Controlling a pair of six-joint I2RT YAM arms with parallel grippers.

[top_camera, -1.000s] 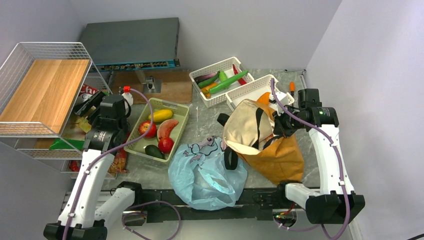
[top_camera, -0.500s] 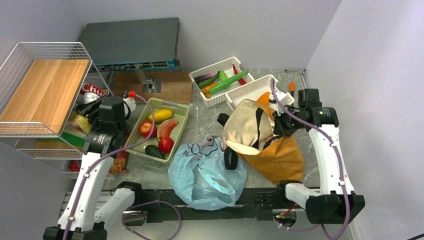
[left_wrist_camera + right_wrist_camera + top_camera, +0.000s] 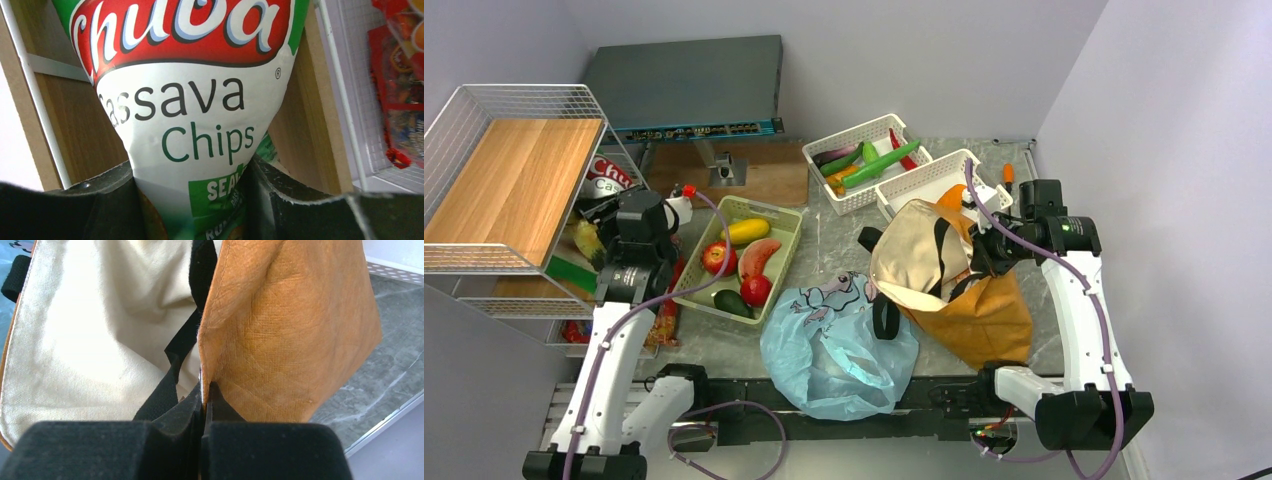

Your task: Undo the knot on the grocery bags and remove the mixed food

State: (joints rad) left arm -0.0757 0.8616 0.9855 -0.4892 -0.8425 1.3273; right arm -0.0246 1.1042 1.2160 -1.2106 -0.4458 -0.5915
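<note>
Left arm stretches out to the wire rack (image 3: 454, 112), left claw (image 3: 192, 192) pinching the snack pack (image 3: 185, 100); right arm arches over the worktop (image 3: 826, 248), right claw (image 3: 202, 407) clamped on the canvas tote (image 3: 285, 340) rim.

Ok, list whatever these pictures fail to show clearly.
- Light-blue plastic bag, top view: its own crumpled film hides any contents.
- Canvas tote, right wrist view: lining folds hide the bottom; the right gripper blocks the near rim.
- Chips bag, left wrist view: brand name cut by the top edge; lower print hidden behind the left gripper's fingers.
</note>
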